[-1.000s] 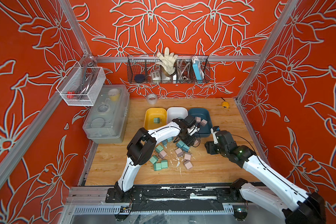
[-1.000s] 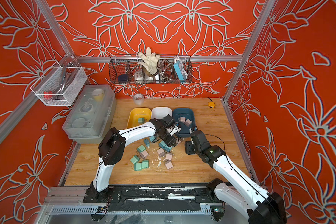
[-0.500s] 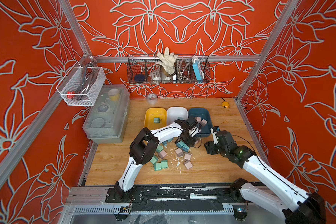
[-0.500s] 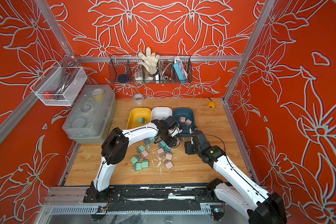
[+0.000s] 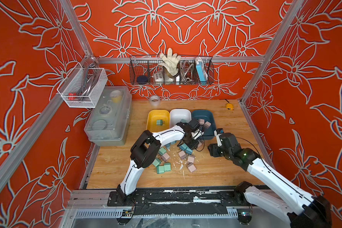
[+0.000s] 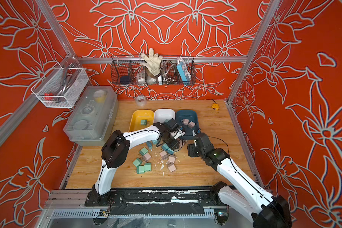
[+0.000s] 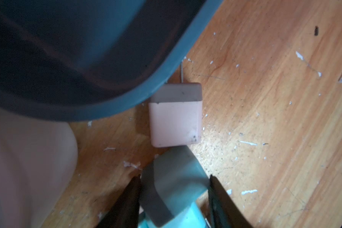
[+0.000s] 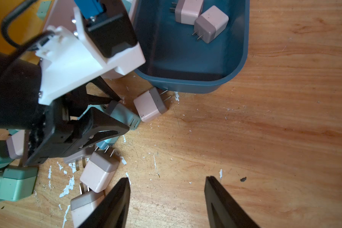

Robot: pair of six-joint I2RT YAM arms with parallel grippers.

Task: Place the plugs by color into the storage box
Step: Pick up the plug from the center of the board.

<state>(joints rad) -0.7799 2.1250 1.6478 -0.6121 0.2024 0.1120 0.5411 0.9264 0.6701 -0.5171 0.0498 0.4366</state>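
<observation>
My left gripper (image 7: 174, 177) is shut on a teal blue plug (image 7: 176, 183) down on the wood, just in front of the dark blue tray (image 7: 166, 79). A pink plug (image 7: 175, 118) lies between that plug and the tray's rim. In the right wrist view the same gripper's fingers (image 8: 115, 100) pinch the teal plug (image 8: 124, 116). My right gripper (image 8: 167, 189) hangs open over bare wood to the right of the pile of plugs (image 5: 174, 158). The yellow tray (image 5: 152, 114) holds a green plug (image 5: 158, 122). The dark blue tray (image 5: 210, 116) holds two pink plugs (image 5: 204, 122). The white tray (image 5: 179, 112) stands between them.
A translucent lidded box (image 5: 109, 116) fills the left side of the table. A tape roll (image 5: 154, 100) and a yellow tape measure (image 5: 229, 106) lie near the back wall. Wire baskets hang on the back and left walls. White flakes (image 5: 178, 163) litter the wood.
My left gripper has dropped a little toward the pile and closed its fingers on the teal plug. The right arm has not moved.
</observation>
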